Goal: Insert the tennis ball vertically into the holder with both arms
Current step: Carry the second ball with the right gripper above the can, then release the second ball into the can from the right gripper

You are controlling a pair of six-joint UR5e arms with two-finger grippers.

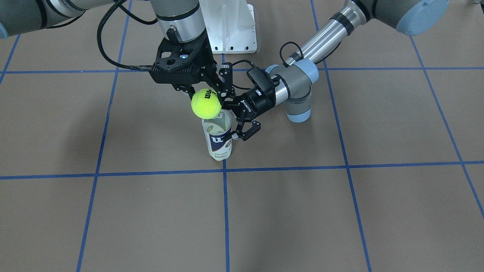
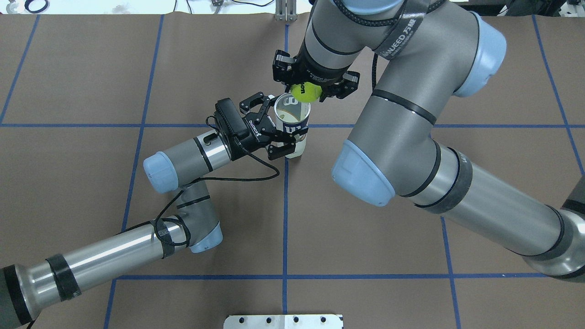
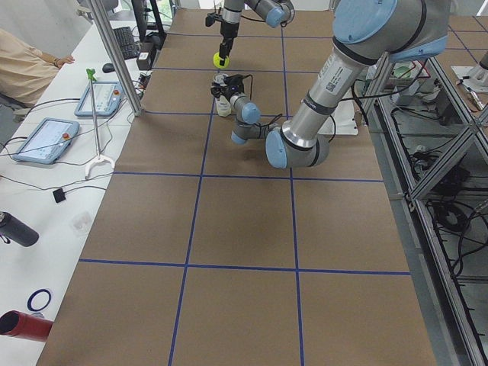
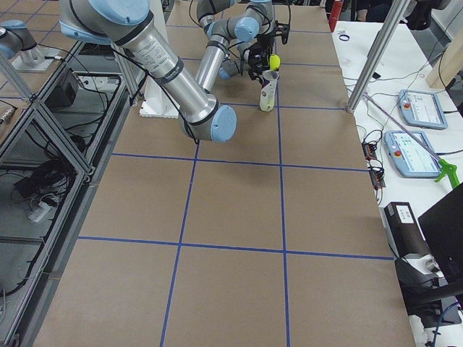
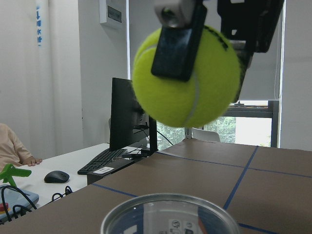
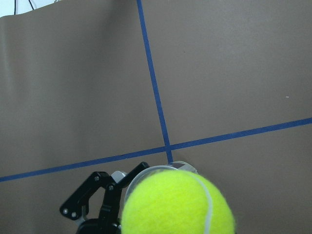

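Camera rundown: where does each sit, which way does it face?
Front-facing: across table, facing robot; left arm, right arm, tennis ball above holder.
Overhead: behind robot, looking forward-down; both arms.
Exterior left: table's left end; left arm near.
Exterior right: table's right end; right arm near.
Left wrist: over holder rim, up at ball; right gripper shows.
Right wrist: looks down past ball; left gripper shows.
Shared: ball.

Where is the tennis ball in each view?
Front-facing: tennis ball just left of centre, upper half.
Overhead: ball at top centre.
Exterior left: ball near top, left of centre.
Exterior right: ball near top, right of centre.
Left wrist: ball upper centre.
Right wrist: ball at bottom centre.
Shared landmark: the holder close under it.
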